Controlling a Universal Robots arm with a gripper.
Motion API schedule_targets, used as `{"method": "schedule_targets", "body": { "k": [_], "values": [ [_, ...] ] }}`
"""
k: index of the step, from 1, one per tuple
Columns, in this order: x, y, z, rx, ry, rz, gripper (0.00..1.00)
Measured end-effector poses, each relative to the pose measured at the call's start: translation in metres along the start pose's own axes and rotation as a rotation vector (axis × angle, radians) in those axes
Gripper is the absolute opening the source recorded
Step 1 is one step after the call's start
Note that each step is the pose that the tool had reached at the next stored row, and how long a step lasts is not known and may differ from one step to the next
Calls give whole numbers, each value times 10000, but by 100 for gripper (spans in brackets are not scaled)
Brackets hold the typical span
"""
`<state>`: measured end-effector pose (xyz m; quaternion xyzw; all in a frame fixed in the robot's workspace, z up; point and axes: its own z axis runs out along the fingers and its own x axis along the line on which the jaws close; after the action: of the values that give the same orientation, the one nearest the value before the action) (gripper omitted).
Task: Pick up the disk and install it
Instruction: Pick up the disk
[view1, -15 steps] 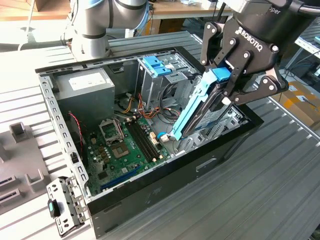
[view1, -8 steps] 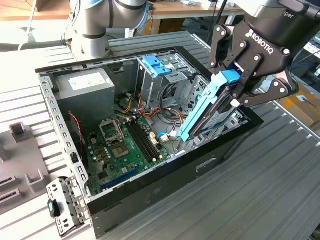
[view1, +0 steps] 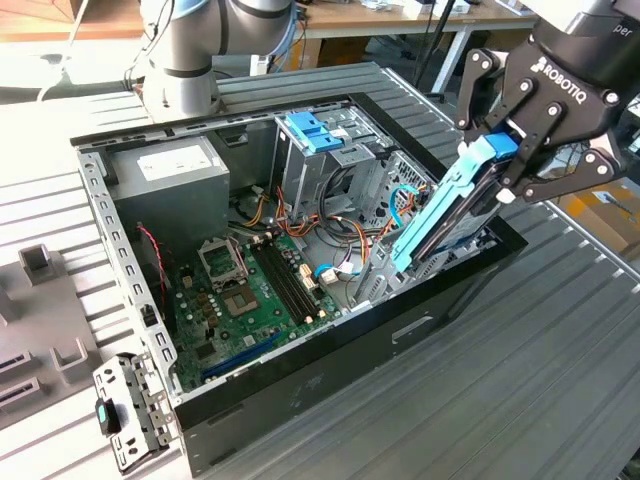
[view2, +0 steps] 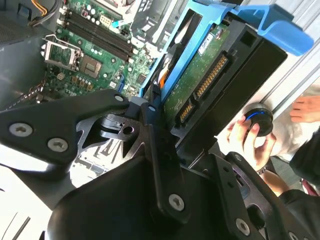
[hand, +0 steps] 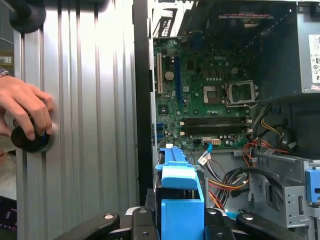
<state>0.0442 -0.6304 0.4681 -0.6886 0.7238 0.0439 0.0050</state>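
The gripper (view1: 510, 160) has its fingers closed tight on the upper end of the disk (view1: 465, 228), which sits in a blue plastic carrier (view1: 432, 218). The disk hangs nearly upright, with its lower end dipping just inside the open computer case (view1: 300, 390) at the exterior view's right. It is near the loose cables (view1: 335, 228) and apart from the motherboard (view1: 250, 290). The second wrist view shows the disk's green circuit side and its connector edge. A person's hand (hand: 25, 112) rests on a black knob (hand: 31, 141) on the ribbed table beside the case. The step in hand looks like guiding the disk into its bay. Doing that well calls for a firm, square clamp, the carrier's edges parallel to the bay walls, and the connector edge clear of wires.
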Motion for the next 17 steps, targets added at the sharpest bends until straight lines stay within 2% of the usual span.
{"method": "schedule_targets", "body": {
  "k": [1, 3, 5, 7, 8, 12, 14, 15, 17],
  "values": [
    [-2, -34, -1, -2, 0, 0, 36],
    [-7, -140, -7, -7, 0, 0, 36],
    [-10, -199, -11, -10, 0, 0, 36],
    [-22, -313, -15, -16, 1, 0, 36],
    [-38, -373, -15, -20, 3, 1, 36],
    [-128, -527, -13, -30, 11, 2, 36],
    [-159, -580, -11, -32, 12, 2, 36],
    [-192, -629, -9, -34, 13, 3, 36],
    [-215, -670, -8, -35, 14, 2, 36]
  ]
}}
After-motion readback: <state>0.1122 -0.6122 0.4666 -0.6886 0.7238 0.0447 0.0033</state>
